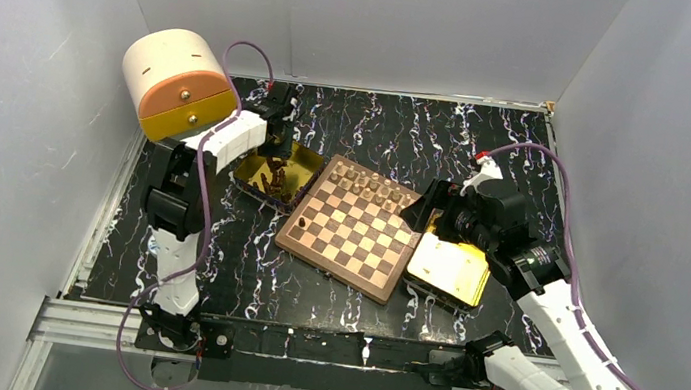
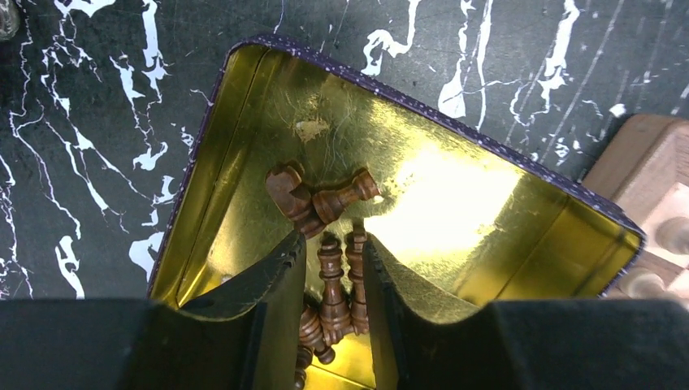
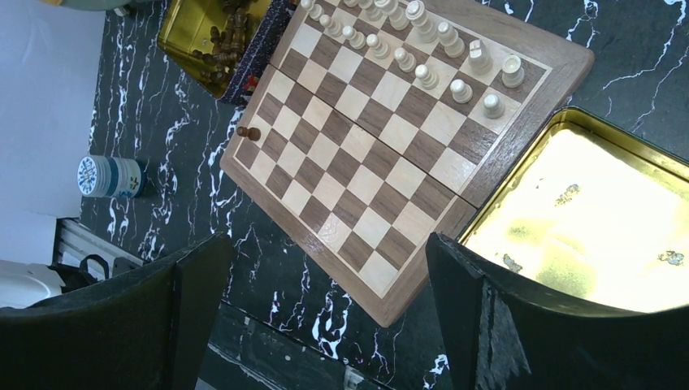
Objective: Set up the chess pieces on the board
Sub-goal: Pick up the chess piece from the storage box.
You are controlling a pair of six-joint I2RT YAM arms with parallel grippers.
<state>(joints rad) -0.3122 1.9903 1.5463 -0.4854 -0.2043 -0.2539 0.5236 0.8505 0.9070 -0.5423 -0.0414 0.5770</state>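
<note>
One square wooden chessboard with light tan and dark brown checks lay skewed on the black, white-veined marble table, between two shiny gold rectangular trays. The left gold tray held the small dark brown turned chess pieces; at least six showed in the left wrist view, lying on their sides in a loose heap, though the arm hid part of it. The right gold tray, touching the board's right edge, showed only its bright floor. On the board the light tan pieces stood in two rows along the far edge, too small and too cropped for an exact count, and one single dark piece sat at the left rim. The left gripper reached down into its tray, jaws narrowed with two dark pieces between them; whether they were pinched I could not tell. The right gripper hung over the board's right edge, jaws spread wide.
</note>
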